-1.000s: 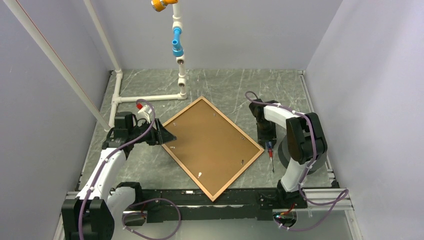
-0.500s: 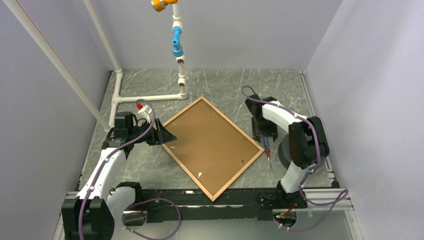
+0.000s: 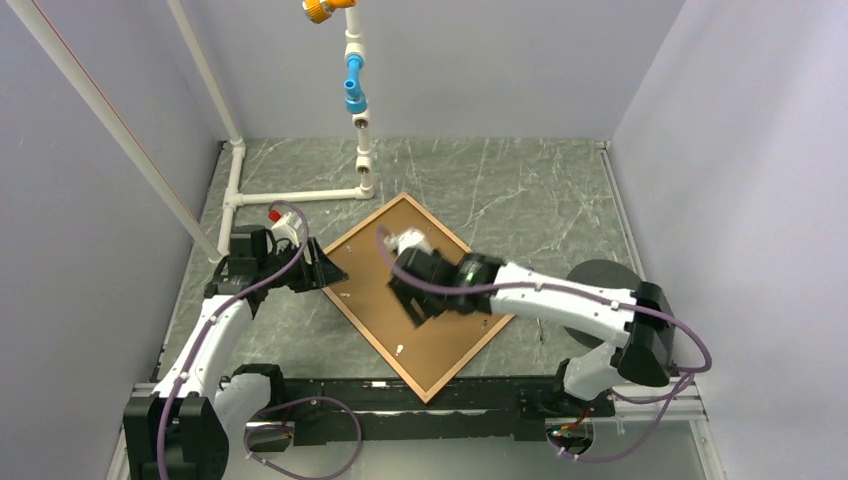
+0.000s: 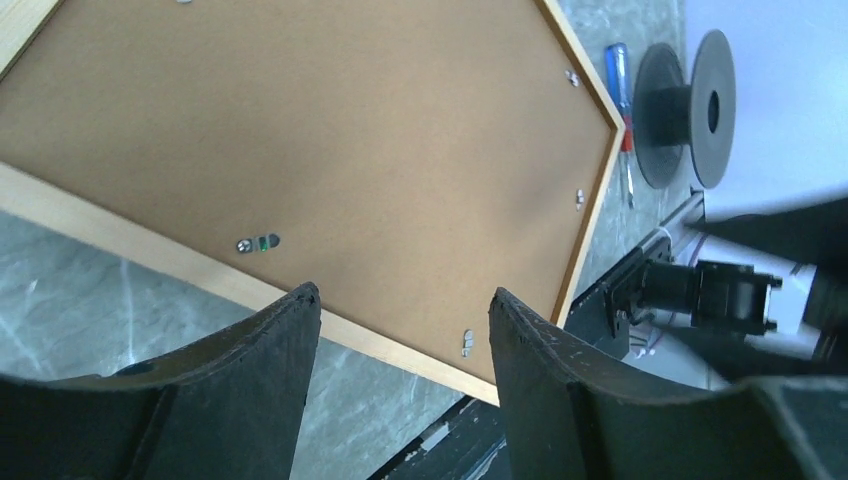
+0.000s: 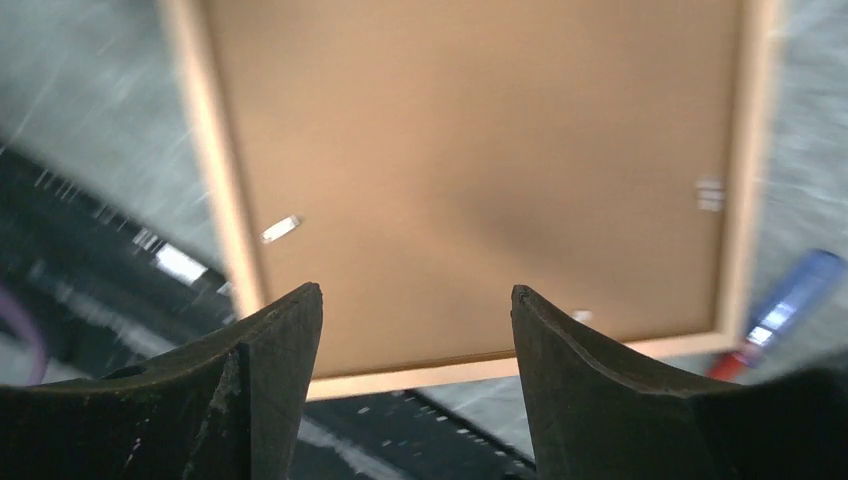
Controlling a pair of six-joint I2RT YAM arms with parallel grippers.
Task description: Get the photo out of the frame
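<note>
Surface: grey-green marbled table top point(image 3: 520, 180), scratched, closed in by plain pale walls on three sides. A white pipe structure point(image 3: 236, 185) ran along the far-left part of the table and rose at the back, with blue and orange fittings higher up. A black spool point(image 3: 598, 272) sat by the right arm's base. A blue-handled screwdriver point(image 4: 618, 75) lay on the table between the spool and the frame's right corner.

The frame point(image 3: 366, 223) lay flat at table centre, turned like a diamond, back side up. Its brown backing board point(image 3: 445, 345) filled it, with small metal tabs point(image 4: 258, 242) along the edges. The photo was hidden under the board.

Left arm: elbow bent, forearm reaching inward. The left gripper point(image 3: 323, 269) sat at the frame's left corner, jaws apart and empty, with the frame's edge showing between its fingertips point(image 4: 300, 305). It was not touching the frame.

Right arm: stretched far leftward across the frame. The right gripper point(image 3: 408, 305) hung over the backing board, jaws spread and holding nothing. Its wrist view was blurred.
</note>
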